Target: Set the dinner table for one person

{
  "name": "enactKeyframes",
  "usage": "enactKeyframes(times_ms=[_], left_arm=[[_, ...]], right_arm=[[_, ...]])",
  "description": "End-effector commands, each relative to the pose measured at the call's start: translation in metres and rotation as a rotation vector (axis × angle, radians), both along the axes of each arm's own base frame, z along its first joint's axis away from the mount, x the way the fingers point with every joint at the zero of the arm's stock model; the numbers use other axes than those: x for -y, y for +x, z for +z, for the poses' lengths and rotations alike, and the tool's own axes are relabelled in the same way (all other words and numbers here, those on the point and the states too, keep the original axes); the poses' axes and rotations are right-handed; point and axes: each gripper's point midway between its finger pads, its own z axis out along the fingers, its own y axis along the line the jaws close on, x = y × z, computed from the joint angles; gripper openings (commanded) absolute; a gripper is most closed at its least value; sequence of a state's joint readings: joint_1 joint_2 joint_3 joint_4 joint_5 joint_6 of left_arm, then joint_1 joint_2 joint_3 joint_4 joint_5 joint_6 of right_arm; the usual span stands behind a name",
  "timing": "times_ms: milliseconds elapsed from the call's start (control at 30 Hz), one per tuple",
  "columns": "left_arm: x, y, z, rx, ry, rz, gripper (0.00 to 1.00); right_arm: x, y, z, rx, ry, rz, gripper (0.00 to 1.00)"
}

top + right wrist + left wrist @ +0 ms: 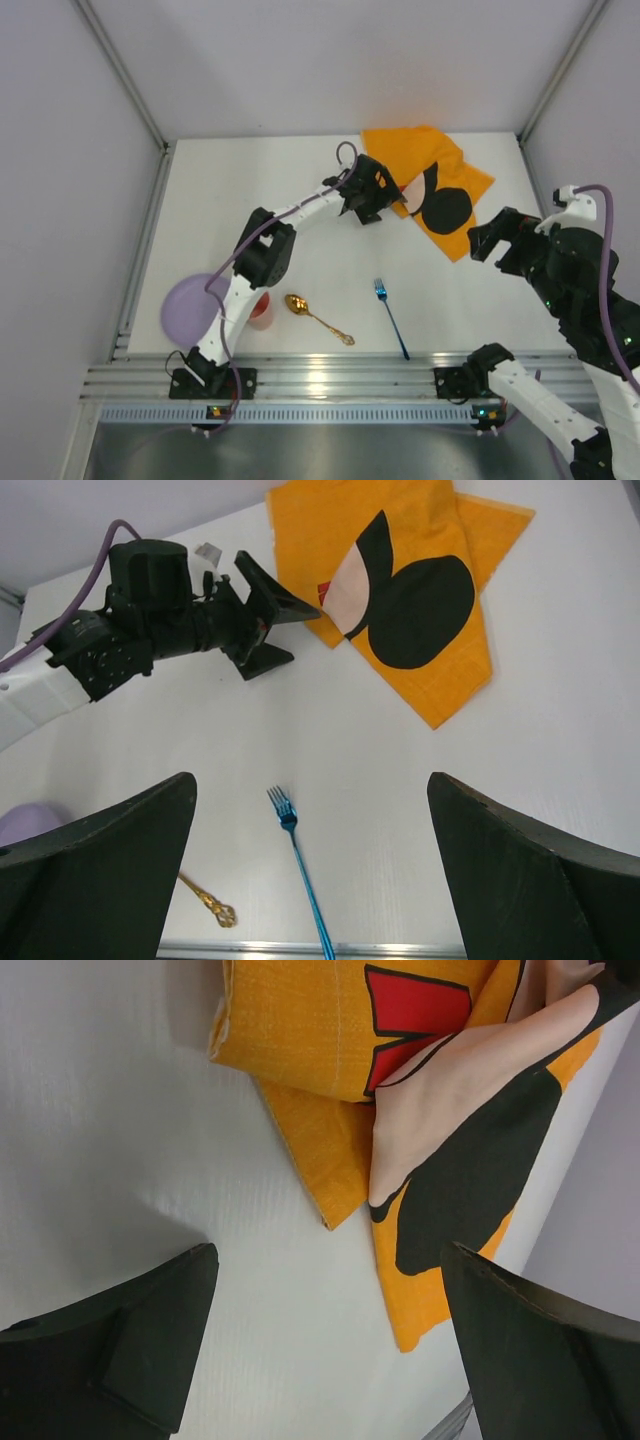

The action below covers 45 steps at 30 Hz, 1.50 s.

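Note:
The white dinner table (240, 190) carries a folded orange Mickey Mouse placemat (420, 150) at the far right. A blue fork (390, 315) and a gold spoon (318, 318) lie near the front rail. A purple plate (185, 305) and a red cup (262, 310) sit at the near left, partly hidden by the left arm. My left gripper (392, 200) is open and empty, low at the placemat's left edge (300, 1030), its jaws wide apart (328, 1260). My right gripper (482, 242) is open and empty, raised above the table's right side, with the fork (305, 880) below it.
A ribbed aluminium rail (330, 380) runs along the near edge. Grey walls with metal posts enclose the table at the left, back and right. The right wrist view shows the left gripper (305, 633), the spoon (205, 900) and the plate's edge (25, 820).

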<state>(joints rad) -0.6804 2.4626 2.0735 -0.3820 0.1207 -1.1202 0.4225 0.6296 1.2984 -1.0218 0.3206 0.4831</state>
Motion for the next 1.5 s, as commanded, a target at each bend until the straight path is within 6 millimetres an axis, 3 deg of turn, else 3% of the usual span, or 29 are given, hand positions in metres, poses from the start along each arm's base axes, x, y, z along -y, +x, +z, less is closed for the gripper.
enactKeyframes(times_ms=[0,200,533,667,800,1067,1300,1467], left_arm=[[0.023,0.004,0.003,0.005,-0.091,0.0,0.98],[0.035,0.01,-0.015,-0.012,-0.105,0.022,0.98],[0.047,0.023,-0.028,-0.02,-0.148,0.067,0.94],[0.051,0.023,-0.031,-0.02,-0.164,0.069,0.83],[0.049,0.024,-0.028,-0.019,-0.163,0.074,0.67],[0.039,0.011,-0.017,-0.014,-0.14,0.066,0.49],[0.02,-0.008,-0.015,-0.01,-0.099,0.044,0.45],[0.022,-0.008,-0.02,-0.001,-0.089,0.017,0.43]], right_arm=[[0.0,0.004,0.003,-0.013,-0.012,-0.008,1.0],[0.0,0.007,-0.002,-0.031,-0.037,-0.005,1.0],[0.002,0.011,-0.009,-0.055,-0.084,-0.005,1.0],[0.004,0.013,-0.012,-0.063,-0.113,-0.005,1.0],[0.003,0.016,-0.013,-0.063,-0.131,0.006,1.0],[0.003,0.019,-0.024,-0.078,-0.171,0.018,1.0],[0.003,0.02,-0.033,-0.091,-0.194,0.027,1.0],[0.001,0.021,-0.036,-0.095,-0.192,0.038,1.0]])
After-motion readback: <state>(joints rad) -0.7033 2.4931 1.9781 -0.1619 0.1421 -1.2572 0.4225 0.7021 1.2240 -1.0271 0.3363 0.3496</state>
